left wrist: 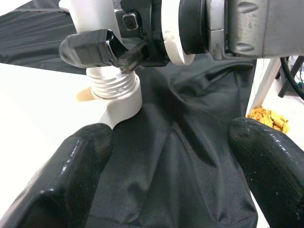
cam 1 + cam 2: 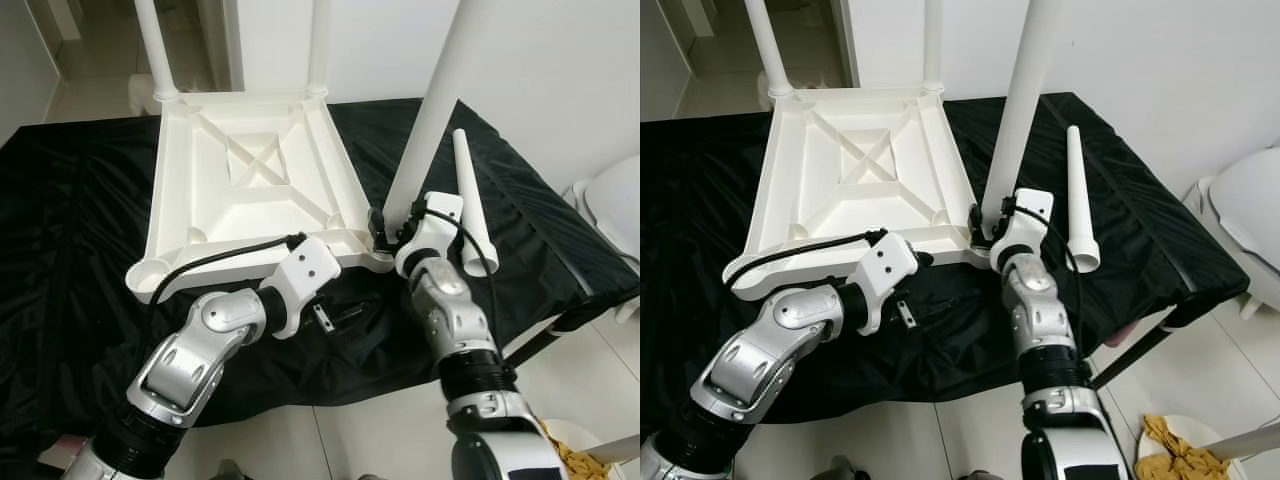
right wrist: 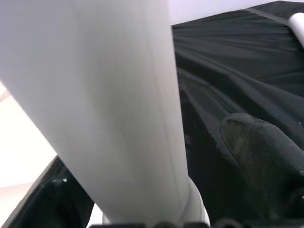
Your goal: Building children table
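Right pincer [image 2: 385,225] open around base of leg [image 2: 425,110], at the near right corner socket of the inverted table [image 2: 250,170]. Thread on the leg end partly exposed above the socket in the left wrist view, so leg judged not fully seated. Leg's long axis near upright, leaning slightly right; next move likely turns on rotation about that axis.

Right forearm rises steeply from below, wrist bent toward the corner. Left pincer [image 2: 325,318] released, fingers spread, low beside the same corner over the black cloth [image 2: 80,200], pointed at the joint; left elbow bent, forearm low.

2 legs stand at the far corners. Spare leg [image 2: 470,195] lies on the cloth just right of the right pincer.
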Controlling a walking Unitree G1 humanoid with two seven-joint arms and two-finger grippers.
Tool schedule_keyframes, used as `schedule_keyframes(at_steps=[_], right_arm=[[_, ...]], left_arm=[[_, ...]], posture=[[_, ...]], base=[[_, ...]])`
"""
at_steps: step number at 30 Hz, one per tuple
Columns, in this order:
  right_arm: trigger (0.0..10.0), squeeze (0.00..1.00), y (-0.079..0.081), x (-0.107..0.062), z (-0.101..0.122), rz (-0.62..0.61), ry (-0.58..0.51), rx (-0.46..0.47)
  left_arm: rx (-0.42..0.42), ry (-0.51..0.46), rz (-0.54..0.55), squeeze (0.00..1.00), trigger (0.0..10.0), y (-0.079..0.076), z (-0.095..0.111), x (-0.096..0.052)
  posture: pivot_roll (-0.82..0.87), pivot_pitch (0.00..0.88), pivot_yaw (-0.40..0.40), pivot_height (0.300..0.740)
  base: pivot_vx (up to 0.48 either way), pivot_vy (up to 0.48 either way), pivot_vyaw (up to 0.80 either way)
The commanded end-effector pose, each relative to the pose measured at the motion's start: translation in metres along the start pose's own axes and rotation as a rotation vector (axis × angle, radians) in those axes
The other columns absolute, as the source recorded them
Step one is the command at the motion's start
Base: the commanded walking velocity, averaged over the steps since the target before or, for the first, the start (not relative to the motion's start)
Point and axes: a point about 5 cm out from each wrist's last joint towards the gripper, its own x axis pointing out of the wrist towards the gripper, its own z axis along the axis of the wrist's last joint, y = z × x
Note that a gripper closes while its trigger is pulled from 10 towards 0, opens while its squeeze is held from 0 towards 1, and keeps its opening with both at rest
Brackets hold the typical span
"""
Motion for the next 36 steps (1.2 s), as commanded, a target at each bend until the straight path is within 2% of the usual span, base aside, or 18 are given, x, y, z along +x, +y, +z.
schedule_keyframes(at_steps=[1, 3, 5, 6, 8, 10, 11, 15, 20, 28, 29, 31, 32, 33, 36], right_arm=[[10.0, 0.0, -0.007, 0.001, -0.004, 0.036, 0.032, -0.013], [10.0, 0.0, -0.007, 0.001, -0.004, 0.036, 0.032, -0.013], [10.0, 0.0, -0.013, 0.004, -0.004, 0.169, 0.057, -0.048], [10.0, 0.0, -0.013, 0.004, -0.004, 0.169, 0.057, -0.048], [10.0, 0.0, -0.017, 0.004, -0.006, 0.285, 0.069, -0.11], [10.0, 0.0, -0.017, 0.004, -0.006, 0.285, 0.069, -0.11], [10.0, 0.0, -0.019, 0.003, -0.006, 0.33, 0.072, -0.149], [10.0, 0.0, -0.02, 0.004, -0.005, 0.425, 0.087, -0.179], [10.0, 0.0, -0.02, 0.006, -0.002, 0.514, 0.089, -0.214], [10.0, 0.0, -0.025, 0.012, 0.007, 0.551, 0.063, -0.246], [4.4, 0.0, -0.025, 0.012, 0.007, 0.553, 0.066, -0.251], [4.1, 0.0, -0.026, 0.012, 0.006, 0.56, 0.071, -0.248], [1.6, 0.0, -0.028, 0.012, 0.005, 0.565, 0.078, -0.248], [0.0, 0.0, -0.029, 0.012, 0.004, 0.566, 0.089, -0.249], [0.0, 0.0, -0.033, 0.01, 0.001, 0.574, 0.109, -0.24]], left_arm=[[0.011, -0.001, 0.014, 0.0, 10.0, 0.003, 0.001, 0.0], [0.011, -0.001, 0.014, 0.0, 10.0, 0.003, 0.001, 0.0], [0.013, -0.001, 0.026, 0.0, 10.0, 0.005, 0.002, -0.001], [0.013, -0.001, 0.026, 0.0, 10.0, 0.005, 0.002, -0.001], [0.013, -0.002, 0.035, 0.0, 10.0, 0.007, 0.002, -0.002], [0.013, -0.002, 0.035, 0.0, 10.0, 0.007, 0.002, -0.002], [0.013, -0.002, 0.038, 0.0, 10.0, 0.007, 0.002, -0.003], [0.014, -0.001, 0.043, 0.0, 10.0, 0.008, 0.002, -0.003], [0.019, -0.001, 0.045, 0.0, 10.0, 0.01, 0.003, -0.003], [0.024, 0.002, 0.045, 0.0, 10.0, 0.01, 0.004, -0.004], [0.024, 0.002, 0.044, 0.0, 10.0, 0.01, 0.004, -0.004], [0.024, 0.002, 0.043, 0.0, 10.0, 0.01, 0.004, -0.004], [0.024, 0.002, 0.043, 0.0, 10.0, 0.01, 0.004, -0.004], [0.024, 0.001, 0.042, 0.0, 10.0, 0.01, 0.004, -0.004], [0.023, 0.001, 0.043, 0.0, 10.0, 0.01, 0.004, -0.004]], posture=[[-0.04, 0.029, -0.018, 0.74], [-0.04, 0.029, -0.018, 0.74], [-0.04, 0.03, -0.021, 0.74], [-0.04, 0.03, -0.021, 0.74], [-0.03, 0.027, -0.02, 0.74], [-0.03, 0.027, -0.02, 0.74], [-0.03, 0.025, -0.021, 0.74], [-0.03, 0.021, -0.018, 0.74], [-0.02, 0.015, -0.014, 0.74], [-0.02, 0.015, -0.012, 0.74], [-0.02, 0.016, -0.013, 0.74], [-0.02, 0.016, -0.012, 0.74], [-0.02, 0.017, -0.013, 0.74], [-0.02, 0.017, -0.013, 0.74], [-0.02, 0.018, -0.013, 0.74]], base=[[0.0, 0.0, 0.0], [0.0, 0.0, 0.0], [0.0, 0.0, 0.0], [0.0, 0.0, 0.0], [0.0, 0.0, 0.0], [0.0, 0.0, 0.0], [0.0, 0.0, 0.0], [0.0, 0.0, 0.0], [0.0, 0.0, 0.0], [0.0, 0.0, 0.0], [0.0, 0.0, 0.0], [0.0, 0.0, 0.0], [0.0, 0.0, 0.0], [0.0, 0.0, 0.0], [0.0, 0.0, 0.0]])
